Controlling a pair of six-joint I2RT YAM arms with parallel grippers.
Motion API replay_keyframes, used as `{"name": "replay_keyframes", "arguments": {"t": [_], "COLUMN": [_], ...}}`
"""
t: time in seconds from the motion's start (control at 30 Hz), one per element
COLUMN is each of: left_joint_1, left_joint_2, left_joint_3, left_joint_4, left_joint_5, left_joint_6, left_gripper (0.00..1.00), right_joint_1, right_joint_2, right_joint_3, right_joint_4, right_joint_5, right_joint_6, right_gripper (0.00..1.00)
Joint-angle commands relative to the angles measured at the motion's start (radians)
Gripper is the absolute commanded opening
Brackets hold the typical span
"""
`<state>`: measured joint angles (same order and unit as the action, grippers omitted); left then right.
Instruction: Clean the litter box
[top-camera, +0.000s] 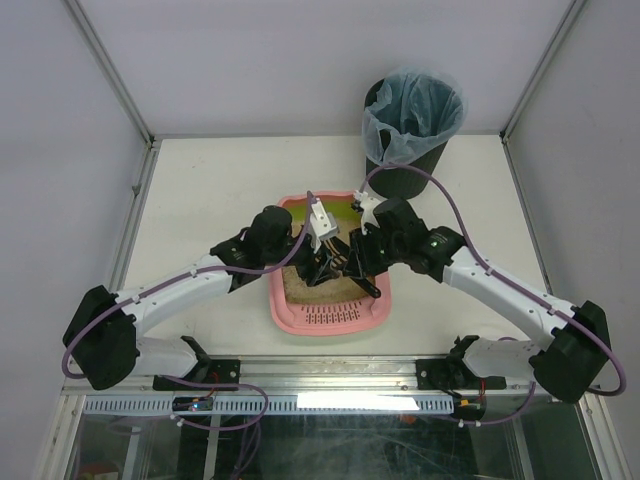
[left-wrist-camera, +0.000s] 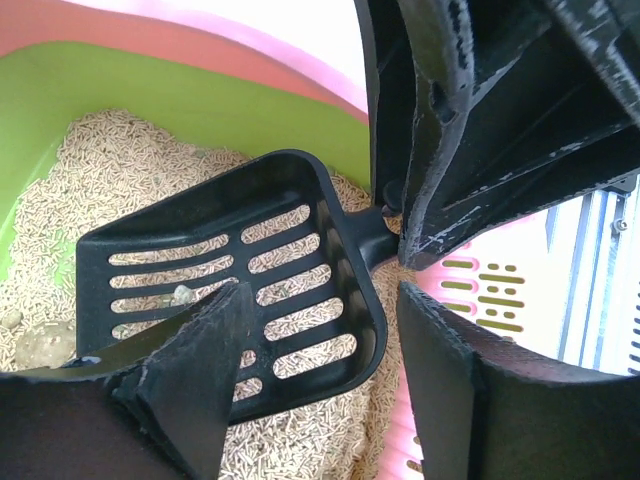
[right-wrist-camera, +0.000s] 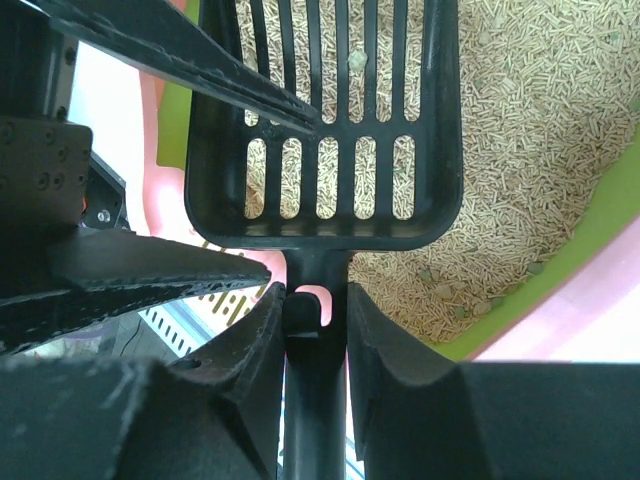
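Note:
The pink litter box (top-camera: 330, 322) lies at the table's middle, with beige litter (left-wrist-camera: 120, 170) and a lime-green inner end (right-wrist-camera: 590, 230). A black slotted scoop (right-wrist-camera: 320, 225) hovers low over the litter. My right gripper (right-wrist-camera: 312, 295) is shut on the scoop's handle, just behind the blade. My left gripper (left-wrist-camera: 320, 300) is open, its jaws astride the scoop's (left-wrist-camera: 335, 235) near corner; one finger (left-wrist-camera: 200, 370) overlaps the slots and the other (left-wrist-camera: 450, 360) stands clear of the scoop. A small grey clump (left-wrist-camera: 182, 294) rests on the blade. Seen from above, both grippers (top-camera: 318, 262) (top-camera: 352, 262) meet over the box.
A black round bin (top-camera: 405, 170) with a bluish bag (top-camera: 412, 115) stands behind the box at the back right. More grey clumps (right-wrist-camera: 440, 290) lie in the litter near the green wall. White walls and metal posts fence the table.

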<state>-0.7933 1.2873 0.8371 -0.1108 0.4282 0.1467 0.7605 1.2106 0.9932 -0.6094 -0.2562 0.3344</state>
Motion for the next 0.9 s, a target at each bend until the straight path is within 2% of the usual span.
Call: {"name": "replay_keyframes", "arguments": {"t": [0.0,0.2,0.5,0.6,0.63,0.77,0.87], "left_joint_1": [-0.014,-0.016,-0.017,-0.017,-0.017,-0.023,-0.044], "left_joint_2": [0.011,0.019,0.023,0.008,0.005,-0.009,-0.030], "left_joint_3": [0.029,0.032,0.046,0.046,0.047,0.049,0.043], "left_joint_4": [0.052,0.052,0.044,0.046,0.045,0.046,0.046], "left_joint_5": [0.029,0.034,0.052,0.040,0.036,-0.008,-0.092], "left_joint_6": [0.017,0.016,0.005,-0.011,-0.015,-0.054,-0.086], "left_gripper": [0.58,0.45,0.09,0.04,0.03,0.02,0.00], "right_joint_1": [-0.004,-0.004,-0.004,-0.005,-0.006,-0.006,-0.006], "right_joint_2": [-0.040,-0.053,-0.097,-0.127,-0.138,-0.196,-0.261], "right_joint_3": [0.046,0.028,-0.014,-0.025,-0.026,-0.034,-0.041], "right_joint_4": [0.058,0.086,0.126,0.124,0.120,0.110,0.105], "right_joint_5": [-0.019,-0.016,0.034,0.062,0.069,0.124,0.170], "right_joint_6": [0.016,0.031,0.053,0.055,0.055,0.068,0.084], "right_gripper": [0.06,0.06,0.08,0.13,0.17,0.45,0.59]}}
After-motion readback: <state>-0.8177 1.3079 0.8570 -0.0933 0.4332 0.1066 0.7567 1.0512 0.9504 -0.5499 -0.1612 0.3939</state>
